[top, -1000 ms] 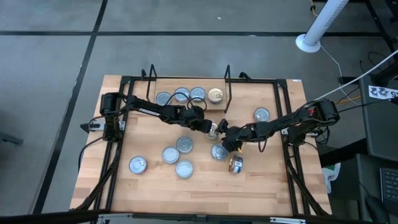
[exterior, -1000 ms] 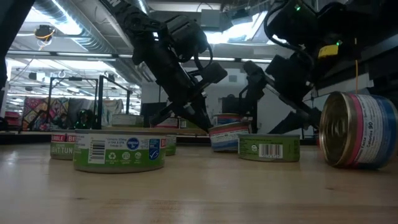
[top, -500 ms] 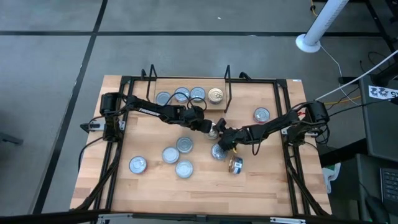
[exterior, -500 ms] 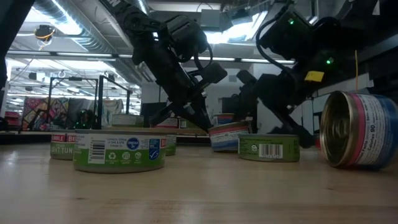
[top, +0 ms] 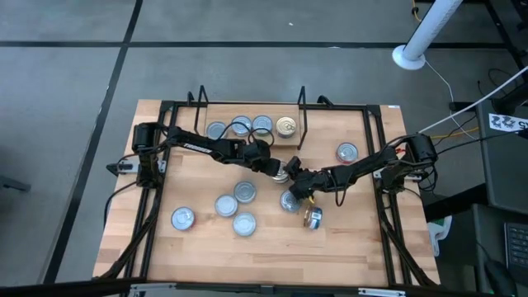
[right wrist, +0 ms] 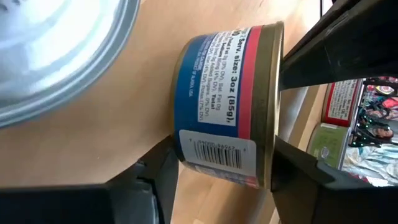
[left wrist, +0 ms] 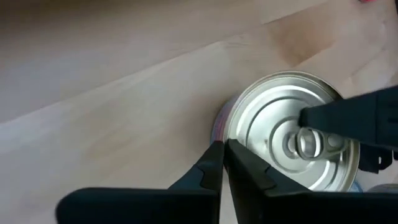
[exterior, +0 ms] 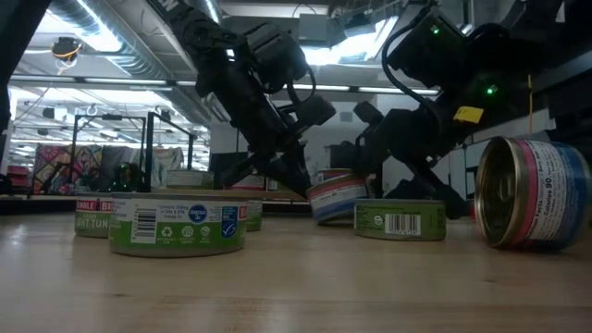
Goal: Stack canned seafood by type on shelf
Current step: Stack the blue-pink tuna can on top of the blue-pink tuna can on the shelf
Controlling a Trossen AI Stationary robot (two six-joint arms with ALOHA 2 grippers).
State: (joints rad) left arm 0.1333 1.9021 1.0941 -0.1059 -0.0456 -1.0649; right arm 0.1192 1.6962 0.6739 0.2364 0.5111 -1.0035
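Observation:
A blue-and-red can with a silver lid stands tilted at the table's middle, between both grippers. My left gripper reaches in from the table's left, shut, its tips at the can's rim. My right gripper comes from the table's right and is shut on the can. The shelf at the far edge holds several cans, one with a gold lid. More cans lie loose on the table. My left gripper's shut fingertips touch the can's rim on its left side, slanting down from the table's left. My right gripper pinches the can by its two flat ends, one finger on the lid's edge, the other on the bottom. It slants down from the table's right. The can sits tilted.
A green-labelled can and a can lying on its side sit just near of the grippers. Several cans lie at the near left, one at the right. Black frame rails run along both sides.
My right gripper has come down and tipped nearer to level at the blue-and-red can. The can has tipped up a little more in the low view. My left gripper has kept its place.

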